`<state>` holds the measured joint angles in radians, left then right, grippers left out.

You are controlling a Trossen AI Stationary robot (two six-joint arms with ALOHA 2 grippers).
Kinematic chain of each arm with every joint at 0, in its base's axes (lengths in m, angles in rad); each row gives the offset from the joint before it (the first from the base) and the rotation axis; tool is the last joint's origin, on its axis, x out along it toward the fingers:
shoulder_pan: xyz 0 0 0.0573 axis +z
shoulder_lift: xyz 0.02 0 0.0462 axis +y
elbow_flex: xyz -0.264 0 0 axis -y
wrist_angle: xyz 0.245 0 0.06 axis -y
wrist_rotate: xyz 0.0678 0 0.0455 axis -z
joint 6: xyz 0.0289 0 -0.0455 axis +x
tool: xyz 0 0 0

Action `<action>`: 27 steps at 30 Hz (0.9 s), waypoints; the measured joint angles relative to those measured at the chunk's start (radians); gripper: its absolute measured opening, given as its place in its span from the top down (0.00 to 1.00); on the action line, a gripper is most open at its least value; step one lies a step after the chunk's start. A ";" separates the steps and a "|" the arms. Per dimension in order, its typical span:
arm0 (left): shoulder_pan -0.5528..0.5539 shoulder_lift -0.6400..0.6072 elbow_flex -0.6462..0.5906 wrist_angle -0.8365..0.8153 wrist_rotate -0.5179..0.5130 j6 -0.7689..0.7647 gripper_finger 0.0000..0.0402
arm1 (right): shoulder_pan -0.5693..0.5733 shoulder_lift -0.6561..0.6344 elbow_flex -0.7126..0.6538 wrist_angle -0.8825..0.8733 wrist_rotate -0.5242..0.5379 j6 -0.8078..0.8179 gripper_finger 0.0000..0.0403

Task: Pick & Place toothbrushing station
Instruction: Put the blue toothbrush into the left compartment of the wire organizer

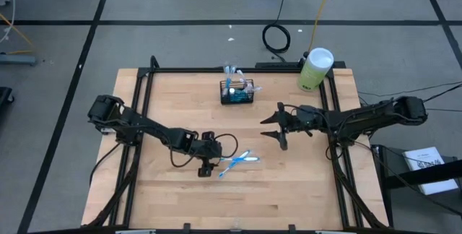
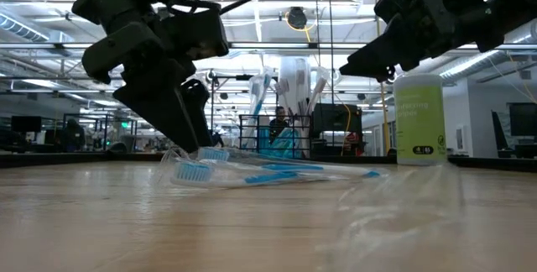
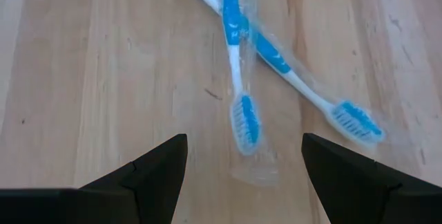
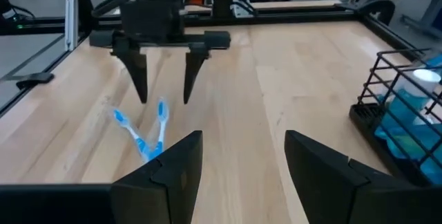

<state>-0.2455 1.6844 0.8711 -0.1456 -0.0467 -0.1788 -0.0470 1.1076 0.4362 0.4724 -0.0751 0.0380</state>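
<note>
Toothbrushing station (image 1: 237,92), a small black wire-mesh basket with open grid sides, stands near the far edge of the pale wood-plank table (image 1: 166,97), holding blue and white items. Near it stands a pale-green cylinder (image 1: 315,70) with a white lid. Two blue-and-white toothbrushes (image 1: 237,162) in clear crinkled wrappers lie crossed near the front. The left gripper (image 1: 206,169) hangs over their bristle ends, fingers spread, holding nothing. The right gripper (image 1: 273,127) hovers mid-table, jaws apart and empty.
</note>
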 joint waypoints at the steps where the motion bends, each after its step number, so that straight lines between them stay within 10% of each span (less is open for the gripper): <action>1: 0.000 0.000 0.000 0.005 -0.004 0.006 0.27 | -0.001 0.000 0.000 0.005 0.000 0.000 0.51; 16: 0.018 0.112 -0.001 0.184 0.106 0.056 0.31 | -0.006 0.000 -0.002 0.026 0.000 0.001 0.51; 27: 0.035 0.103 0.000 0.175 0.103 0.122 0.81 | -0.006 0.000 -0.002 0.032 0.000 -0.018 0.51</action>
<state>-0.2103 1.7869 0.8711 0.0289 0.0560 -0.0570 -0.0532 1.1076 0.4347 0.5042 -0.0750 0.0201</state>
